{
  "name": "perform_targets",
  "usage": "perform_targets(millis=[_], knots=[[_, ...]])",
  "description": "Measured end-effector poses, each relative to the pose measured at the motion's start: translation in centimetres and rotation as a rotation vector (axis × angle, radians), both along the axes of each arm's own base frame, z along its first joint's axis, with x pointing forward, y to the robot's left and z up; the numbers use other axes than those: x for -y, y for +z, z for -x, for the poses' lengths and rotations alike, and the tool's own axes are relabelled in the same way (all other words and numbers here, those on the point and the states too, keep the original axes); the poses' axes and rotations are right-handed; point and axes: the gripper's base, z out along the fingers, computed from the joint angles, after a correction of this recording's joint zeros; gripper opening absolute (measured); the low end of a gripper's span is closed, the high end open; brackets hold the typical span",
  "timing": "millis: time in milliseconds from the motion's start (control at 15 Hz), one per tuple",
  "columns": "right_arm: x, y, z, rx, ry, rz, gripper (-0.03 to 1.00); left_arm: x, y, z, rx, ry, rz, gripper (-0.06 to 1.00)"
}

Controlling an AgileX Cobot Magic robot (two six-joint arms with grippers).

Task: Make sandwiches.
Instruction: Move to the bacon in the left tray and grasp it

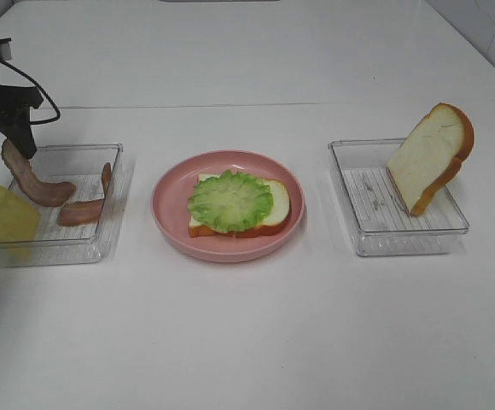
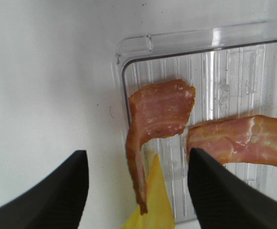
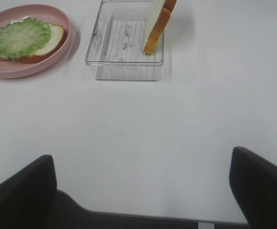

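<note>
Black left gripper (image 2: 137,164): jaws apart, nothing clamped. The curled reddish-brown bacon strip (image 2: 157,112) sits in the gap between them, with daylight to each finger (image 2: 57,191) and no contact visible. It is streaky and glossy, with a broad flat end and a narrow end that rises up over the wall of the clear ribbed plastic left tray (image 2: 176,40).

The second bacon strip (image 2: 243,138) has the same banded texture. It arcs across the tray floor just past one finger, apart from the first strip.

The thin, smooth yellow cheese square (image 2: 153,205) has a corner between the jaws, under the first strip's narrow end. From the high camera it is tilted over the tray's edge.

Right gripper (image 3: 142,162): jaws wide apart, holding nothing, only bare white table (image 3: 186,124) between them.

- **Ahead of these jaws:** the clear ribbed right tray (image 3: 124,71), well apart from them. In it the white bread slice with orange-brown crust (image 3: 156,26) stands on edge, leaning on the wall.
- **Further off, to one side of these jaws:** the round pink plate (image 3: 64,45). The other bread slice (image 3: 55,38) lies flat on it, and the frilly green lettuce leaf (image 3: 21,37) covers most of its top.
</note>
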Motion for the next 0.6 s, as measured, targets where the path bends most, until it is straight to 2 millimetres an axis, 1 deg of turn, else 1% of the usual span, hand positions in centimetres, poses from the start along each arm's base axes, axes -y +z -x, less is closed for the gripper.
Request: perform_targets(millis=[67, 467, 533, 600], knots=[[0.00, 0.00, 0.00, 0.000, 0.000, 0.000, 0.94, 0.00, 0.00, 0.00, 0.000, 0.000, 0.000, 0.53], [0.00, 0.00, 0.00, 0.000, 0.000, 0.000, 0.94, 0.00, 0.00, 0.00, 0.000, 0.001, 0.000, 0.52], [0.00, 0.01, -0.01, 0.001, 0.000, 0.000, 0.94, 0.00, 0.00, 0.00, 0.000, 0.002, 0.000, 0.49], [0.00, 0.01, -0.01, 0.001, 0.000, 0.000, 0.94, 0.00, 0.00, 0.00, 0.000, 0.002, 0.000, 0.43]])
